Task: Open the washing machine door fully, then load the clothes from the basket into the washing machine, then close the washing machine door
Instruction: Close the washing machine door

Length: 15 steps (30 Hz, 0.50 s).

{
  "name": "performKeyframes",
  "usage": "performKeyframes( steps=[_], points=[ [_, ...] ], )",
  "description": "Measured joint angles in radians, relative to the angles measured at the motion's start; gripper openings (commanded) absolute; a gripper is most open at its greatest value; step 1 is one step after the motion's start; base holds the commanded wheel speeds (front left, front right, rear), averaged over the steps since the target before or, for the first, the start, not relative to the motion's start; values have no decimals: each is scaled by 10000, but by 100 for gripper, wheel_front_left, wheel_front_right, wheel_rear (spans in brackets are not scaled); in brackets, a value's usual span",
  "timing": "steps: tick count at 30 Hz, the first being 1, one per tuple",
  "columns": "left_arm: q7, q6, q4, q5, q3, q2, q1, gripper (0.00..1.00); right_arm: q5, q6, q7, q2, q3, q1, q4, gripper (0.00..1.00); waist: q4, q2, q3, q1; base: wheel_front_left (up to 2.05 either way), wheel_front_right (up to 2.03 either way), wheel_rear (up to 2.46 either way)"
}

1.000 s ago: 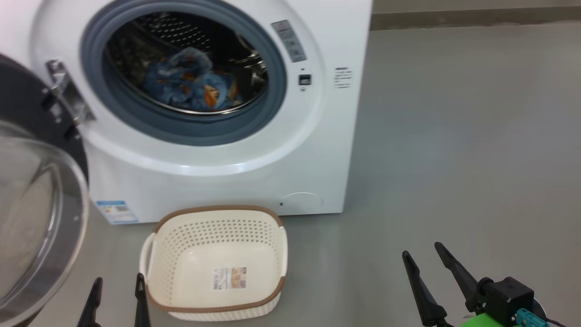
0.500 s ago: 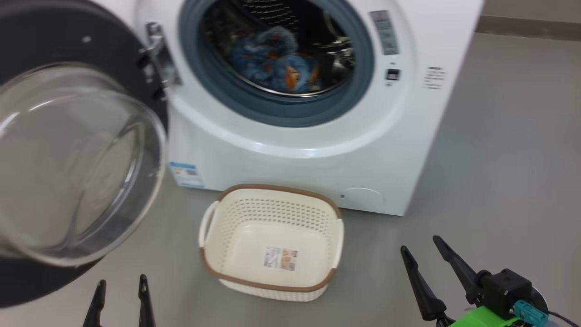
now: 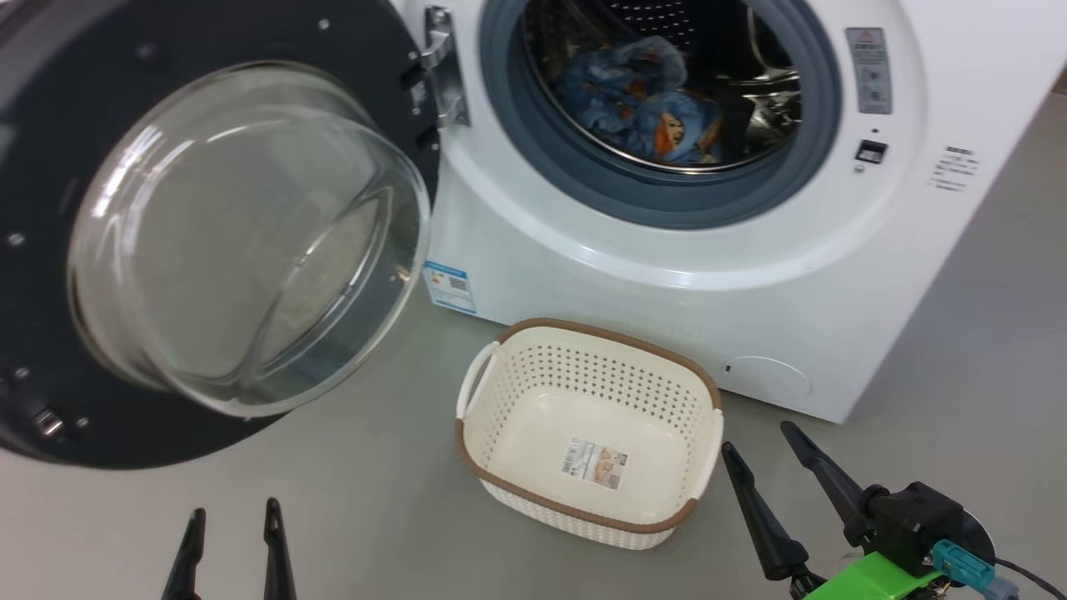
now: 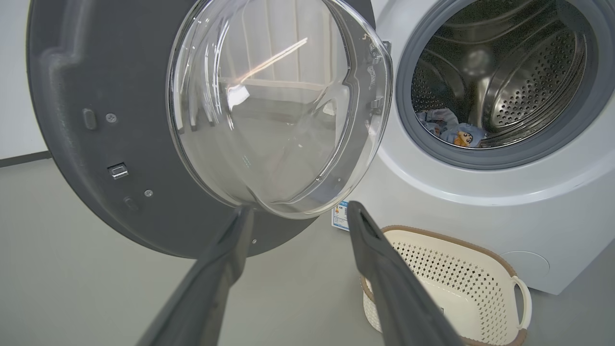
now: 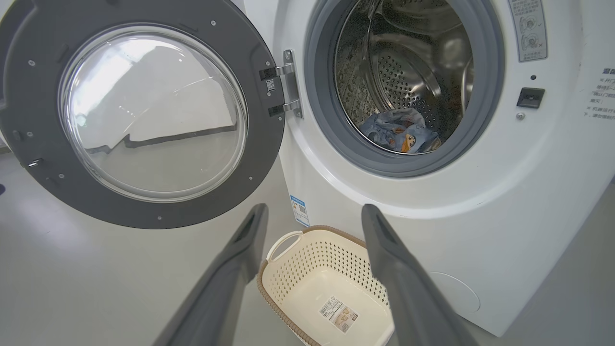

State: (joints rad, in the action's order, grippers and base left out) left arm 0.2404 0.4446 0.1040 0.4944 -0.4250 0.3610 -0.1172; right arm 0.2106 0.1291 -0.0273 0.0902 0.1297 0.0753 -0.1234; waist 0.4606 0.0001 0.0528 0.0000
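Moved: whole robot, leftward; washing machine door (image 3: 242, 242) fully open.
Load: clothes (image 3: 642, 100) inside washing machine (image 3: 667, 258); basket (image 3: 583, 375) empty, so closing remains.
Grip: left end effector (image 3: 235, 507), right end effector (image 3: 758, 436) spread, empty.

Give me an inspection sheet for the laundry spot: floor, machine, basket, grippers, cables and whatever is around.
Surface: grey floor, bare.
Job's things: washing machine with its drum open; door swung wide open on its hinge, left of the opening; clothes lying inside the drum; basket empty, upright on the floor in front of the machine, a sticker on its bottom.
Clutter: nothing seen.
Grippers: left gripper open, holding nothing; right gripper open, holding nothing, beside the basket.
Cables: one dark cable with a teal plug at the right wrist.
Surroundings: pale wall with a dark skirting strip behind the door.
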Motion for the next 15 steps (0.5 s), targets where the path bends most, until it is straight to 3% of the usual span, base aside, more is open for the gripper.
performKeyframes(
  steps=[7,15],
  points=[
    [4,-4,-71,0,36,-123,-4,100,0,0,0,4,146,-3,21,100,553,0,24,0,0,0,0],
    [77,-84,-84,0,117,-136,-9,100,0,0,0,12,203,-20,59,100,625,0,44,1,0,0,0]
  ],
)
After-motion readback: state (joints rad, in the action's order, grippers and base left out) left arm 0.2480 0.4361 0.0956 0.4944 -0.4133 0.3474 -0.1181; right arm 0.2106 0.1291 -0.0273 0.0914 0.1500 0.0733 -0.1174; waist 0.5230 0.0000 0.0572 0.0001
